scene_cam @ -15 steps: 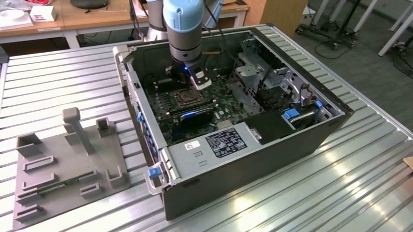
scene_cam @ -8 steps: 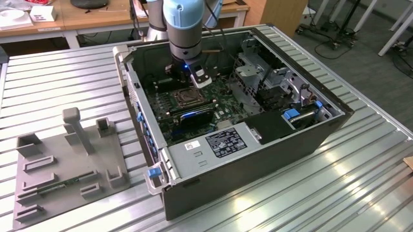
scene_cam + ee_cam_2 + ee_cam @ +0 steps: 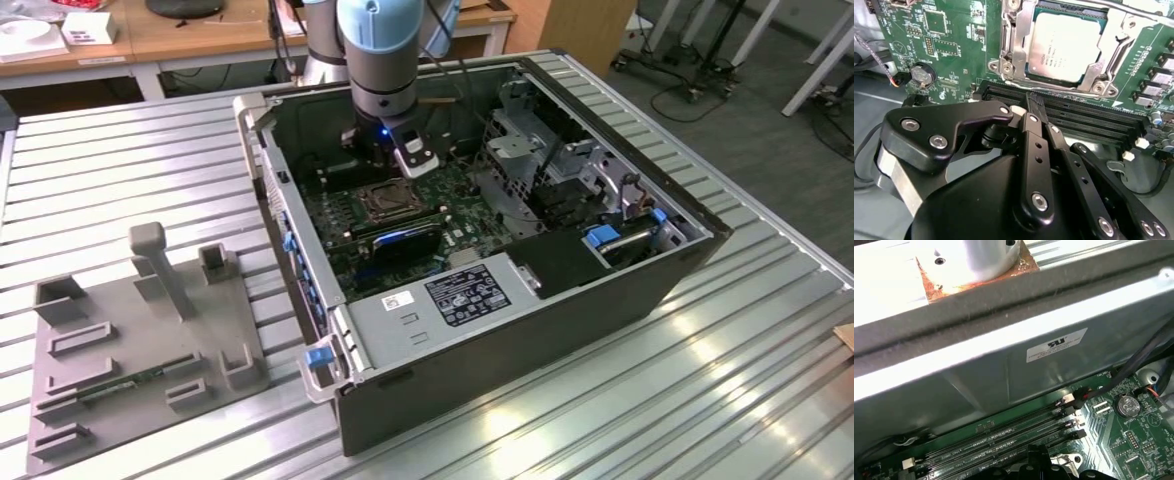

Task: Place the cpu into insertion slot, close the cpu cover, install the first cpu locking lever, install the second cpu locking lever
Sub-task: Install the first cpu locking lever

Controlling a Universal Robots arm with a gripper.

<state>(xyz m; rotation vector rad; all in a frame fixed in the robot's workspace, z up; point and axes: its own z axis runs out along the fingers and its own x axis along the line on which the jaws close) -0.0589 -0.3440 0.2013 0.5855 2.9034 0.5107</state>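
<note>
**A:** Right, where's the gripper (image 3: 1035,102)?

**B:** Down inside the open computer case (image 3: 667,270), hanging low over the green motherboard (image 3: 949,45). Fingertips sit pressed together above the black memory slots (image 3: 1089,120), just beside the socket. Jaws narrow, nothing between them.

**A:** And the cpu (image 3: 1066,45)?

**B:** Already seated in the insertion slot (image 3: 1016,55). Silvery top faces up, lying flat and square in the second wrist view.

**A:** Cover?

**B:** The cpu cover (image 3: 1114,40) looks down over the chip edges, metal frame ringing it with the middle cut out. Can't tell whether the levers are latched.

**A:** Anything from the exterior view?

**B:** Arm (image 3: 380,60) comes straight down into the case near its back wall. Socket (image 3: 390,198) shows just in front of the gripper (image 3: 400,165). Case lies on its side on a ribbed metal table (image 3: 107,170). Grey fixture tray (image 3: 134,340) sits on the table well apart, on the exterior view's left.

**A:** First wrist view?

**B:** Case wall (image 3: 1004,365) with a white label (image 3: 1056,345), memory slots (image 3: 1004,440) below it, coin cell battery (image 3: 1125,405) on the board.
</note>
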